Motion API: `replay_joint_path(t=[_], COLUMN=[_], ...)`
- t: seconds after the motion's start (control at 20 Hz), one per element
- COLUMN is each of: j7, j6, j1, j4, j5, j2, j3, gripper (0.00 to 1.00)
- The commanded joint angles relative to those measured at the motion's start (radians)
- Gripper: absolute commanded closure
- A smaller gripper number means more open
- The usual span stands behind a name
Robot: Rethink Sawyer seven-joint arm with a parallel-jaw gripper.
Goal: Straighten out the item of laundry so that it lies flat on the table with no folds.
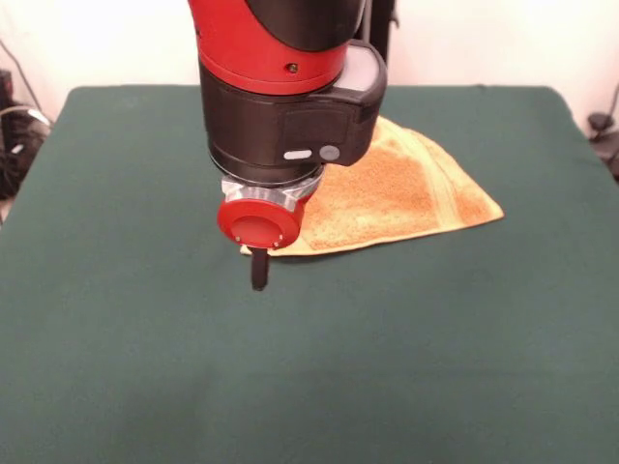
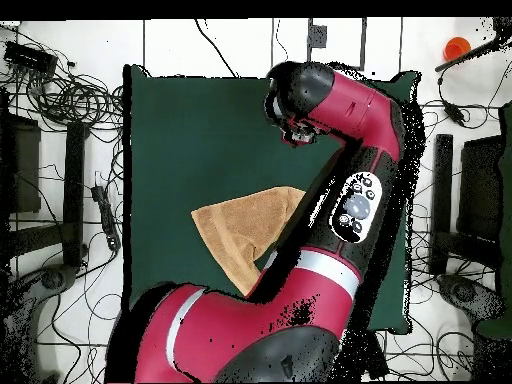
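Pincer (image 1: pixel 258 271) tip plainly visible; arm (image 1: pixel 280 87) hides towel (image 1: pixel 397 198) part.

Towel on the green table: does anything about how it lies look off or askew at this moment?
Yes. The towel is not spread square: it lies doubled into a rough triangle, with a pale edge band running diagonally across it, and part is hidden behind the arm. The gripper hangs by its near corner. Nothing else on the table looks odd.

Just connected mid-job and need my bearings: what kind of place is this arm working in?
It looks like a robotics lab or test cell, not a home. The towel lies folded on a table draped in plain green cloth, loose cables sprawl over the floor around it, and dark equipment stands flank the sides.
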Motion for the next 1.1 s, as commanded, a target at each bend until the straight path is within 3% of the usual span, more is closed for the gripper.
replay_joint_path(t=[0.05,1.1], j7=[0.004,0.038], j6=[0.04,0.022], j1=[-0.008,0.004], j4=[0.015,0.021], j5=[-0.04,-0.055], j2=[-0.036,-0.038], j3=[0.081,0.12], gripper=[0.0,0.0])
